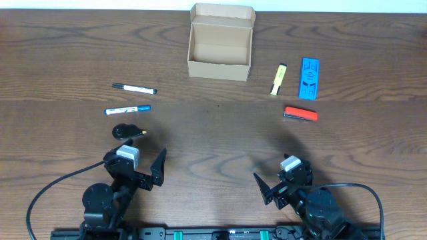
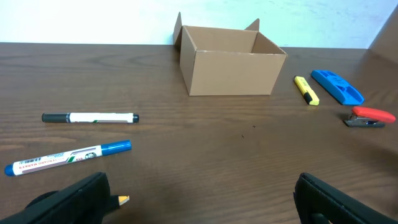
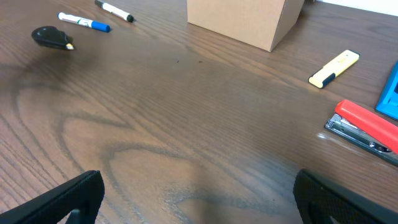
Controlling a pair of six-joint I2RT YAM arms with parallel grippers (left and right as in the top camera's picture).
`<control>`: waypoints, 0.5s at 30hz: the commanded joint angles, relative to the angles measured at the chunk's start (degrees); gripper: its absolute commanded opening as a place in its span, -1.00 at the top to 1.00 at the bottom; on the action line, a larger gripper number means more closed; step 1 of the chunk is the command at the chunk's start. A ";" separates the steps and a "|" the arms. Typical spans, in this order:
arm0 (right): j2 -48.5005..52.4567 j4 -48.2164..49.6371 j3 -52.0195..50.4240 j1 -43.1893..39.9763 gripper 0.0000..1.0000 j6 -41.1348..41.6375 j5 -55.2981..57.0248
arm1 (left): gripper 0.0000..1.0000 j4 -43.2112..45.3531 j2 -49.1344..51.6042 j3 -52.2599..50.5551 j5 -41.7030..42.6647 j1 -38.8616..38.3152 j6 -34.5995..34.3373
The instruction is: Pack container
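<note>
- Your container [image 1: 219,69] stands open and empty at the far middle of the worktop [image 1: 213,143]; nothing is packed yet.
- The black marker [image 1: 133,89], blue marker [image 1: 127,109], highlighter [image 1: 278,79] and stapler [image 1: 300,114] all lie outside it.
- The left gripper [image 2: 205,205] and right gripper [image 3: 199,199] have their jaws spread wide, holding nothing.

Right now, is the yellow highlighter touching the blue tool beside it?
Apart. The overhead view shows bare table between the yellow highlighter and the blue tool; the left wrist view shows the same gap.
</note>
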 commanded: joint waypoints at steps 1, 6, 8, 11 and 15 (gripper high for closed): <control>-0.50 0.02 -0.17 0.52 -0.98 -0.55 0.39 | -0.91 -0.37 -0.42 -1.40 0.17 0.35 0.85; -0.50 0.00 -0.17 0.52 -0.99 -0.55 0.39 | -0.91 -0.37 -0.42 -1.40 0.17 0.35 0.85; -0.50 0.00 -0.17 0.52 -0.99 -0.55 0.37 | -0.91 -0.37 -0.42 -1.40 0.17 0.35 0.85; -0.50 0.00 -0.17 0.52 -0.99 -0.55 0.37 | -0.91 -0.37 -0.42 -1.40 0.17 0.35 0.85; -0.50 0.00 -0.17 0.52 -0.99 -0.55 0.37 | -0.91 -0.37 -0.42 -1.40 0.17 0.35 0.85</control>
